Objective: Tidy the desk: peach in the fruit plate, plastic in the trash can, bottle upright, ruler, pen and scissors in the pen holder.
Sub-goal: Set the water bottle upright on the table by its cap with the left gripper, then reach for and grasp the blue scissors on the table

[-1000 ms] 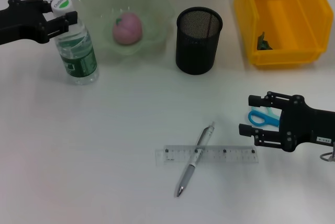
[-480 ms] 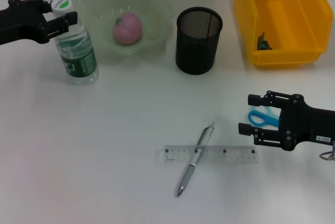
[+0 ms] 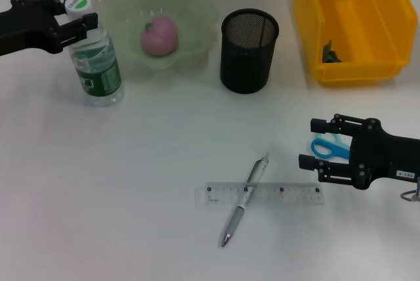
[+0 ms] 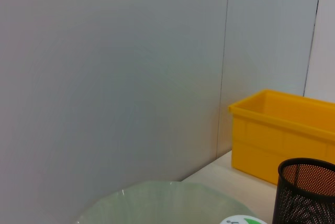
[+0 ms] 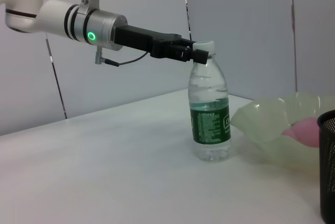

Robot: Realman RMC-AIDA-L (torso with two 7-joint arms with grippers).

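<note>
The clear bottle (image 3: pixel 98 64) with a green label stands upright at the back left, also seen as bottle (image 5: pixel 210 114). My left gripper (image 3: pixel 77 17) is shut on its neck just under the white cap. The pink peach (image 3: pixel 161 36) lies in the pale green fruit plate (image 3: pixel 197 5). A black mesh pen holder (image 3: pixel 248 64) stands beside the plate. Ruler (image 3: pixel 259 194) and pen (image 3: pixel 244 200) lie crossed on the table near the front. My right gripper (image 3: pixel 315 144) is open, with the blue scissors (image 3: pixel 330 148) on the table below its fingers. A dark scrap (image 3: pixel 330 52) lies in the yellow trash can (image 3: pixel 315 18).
The white table (image 3: pixel 151 163) carries everything. A grey wall panel (image 4: pixel 131 77) stands behind it. The yellow bin takes up the back right corner, close to the pen holder.
</note>
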